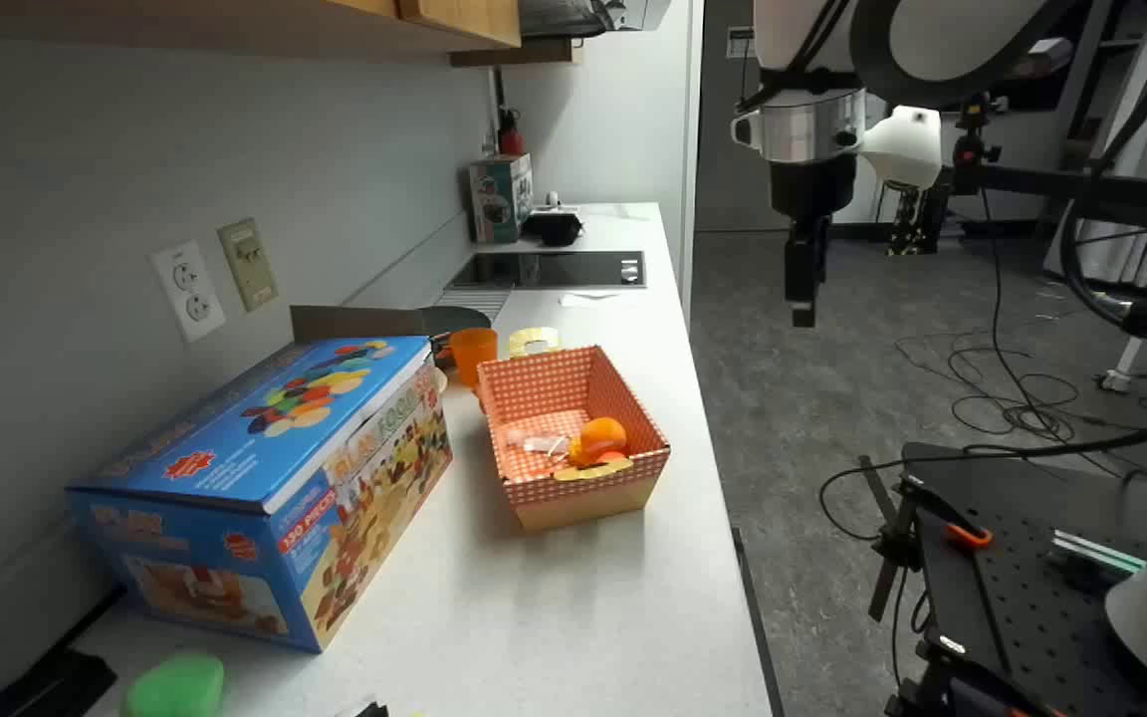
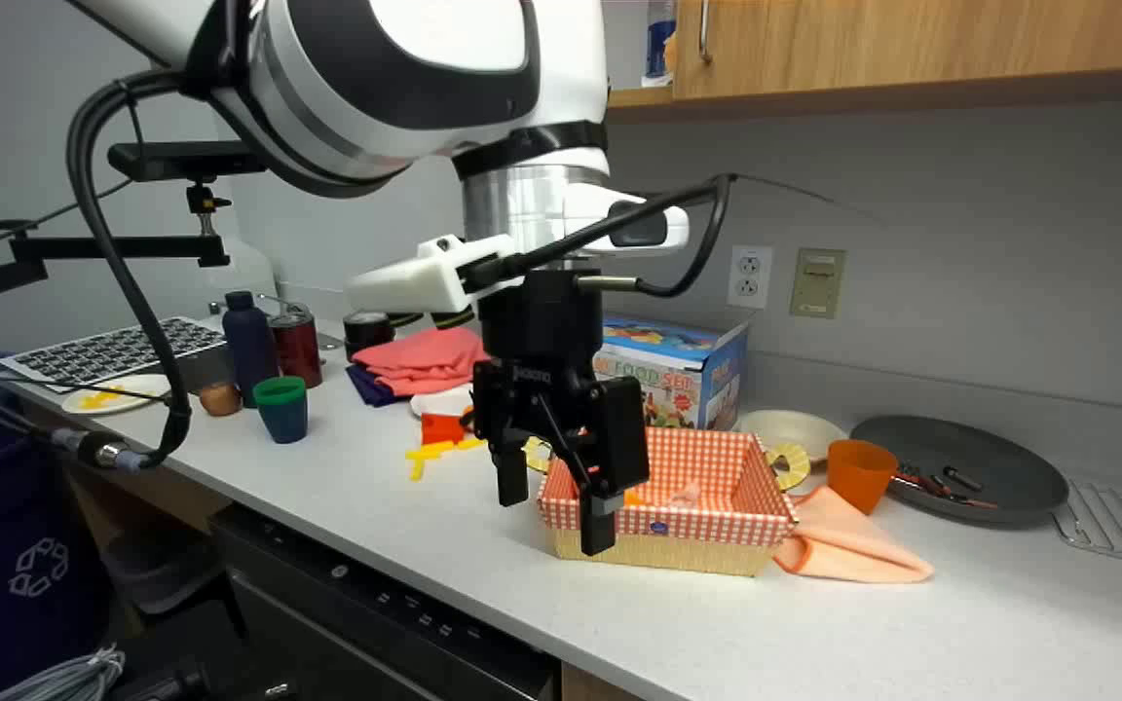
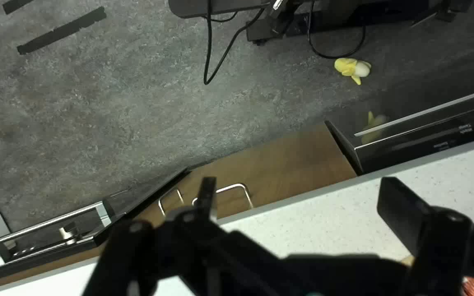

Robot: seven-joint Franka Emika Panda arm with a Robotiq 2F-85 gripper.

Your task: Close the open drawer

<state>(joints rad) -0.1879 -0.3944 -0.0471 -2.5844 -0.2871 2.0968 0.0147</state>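
Note:
A wooden cabinet front point(image 3: 286, 164) with a silver handle point(image 3: 230, 188) shows under the counter edge in the wrist view. Another silver handle point(image 3: 160, 202) lies further left. I cannot make out a clearly open drawer; the front is partly hidden by the counter and my finger. My gripper point(image 3: 298, 183) is open and empty, with its fingers wide apart. In an exterior view the gripper point(image 2: 556, 508) hangs pointing down in front of the basket, and in an exterior view it point(image 1: 804, 311) is over the floor side of the counter, above counter height.
The white counter point(image 1: 573, 617) holds a red-checked basket point(image 1: 585, 503), a blue food-set box point(image 1: 205, 438) and an orange cup point(image 2: 859, 472). A black dishwasher point(image 2: 347, 608) sits below. An appliance handle bar point(image 3: 47, 224) juts out at lower left. A yellow toy point(image 3: 352, 69) lies on the floor.

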